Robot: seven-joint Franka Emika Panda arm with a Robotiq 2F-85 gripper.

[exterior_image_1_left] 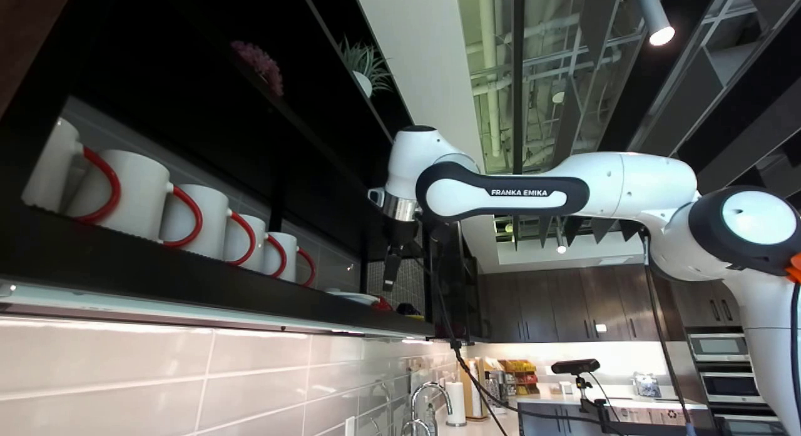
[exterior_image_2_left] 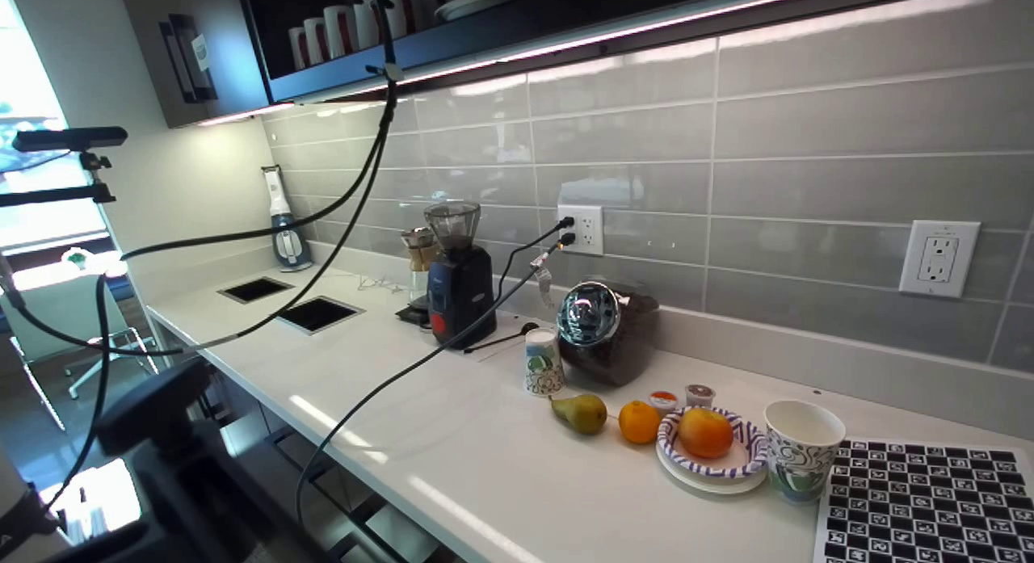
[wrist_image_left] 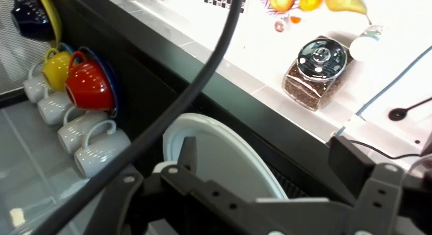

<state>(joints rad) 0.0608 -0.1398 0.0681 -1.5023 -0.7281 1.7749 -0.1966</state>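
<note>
Wrist view: we see the black two-fingered gripper (wrist_image_left: 266,157) with its fingers (wrist_image_left: 187,152) spread wide apart and nothing held between them. Nearest to it is a round white plate (wrist_image_left: 233,160) resting on a black shelf (wrist_image_left: 138,83). We find the plate plain and smooth, with a thick, rounded rim and a flat centre that looks pale grey in the shade; the gripper hides its lower part. One finger shows in front of the plate, but we cannot tell whether it touches. A thick black cable (wrist_image_left: 202,80) slants across in front of the shelf. Farther along we see a glossy red ceramic cup (wrist_image_left: 89,88) against a dark blue saucer (wrist_image_left: 111,83), a yellow ceramic cup (wrist_image_left: 57,71) and several white ceramic cups (wrist_image_left: 103,152). In an exterior view, we see white red-handled mugs (exterior_image_1_left: 134,192) lined up on the plate's other side, and the gripper pointing down over the shelf. On the white counter (wrist_image_left: 260,42) below sits a clear jar of dark beans (wrist_image_left: 307,86) with a shiny round lid (wrist_image_left: 322,61).
</note>
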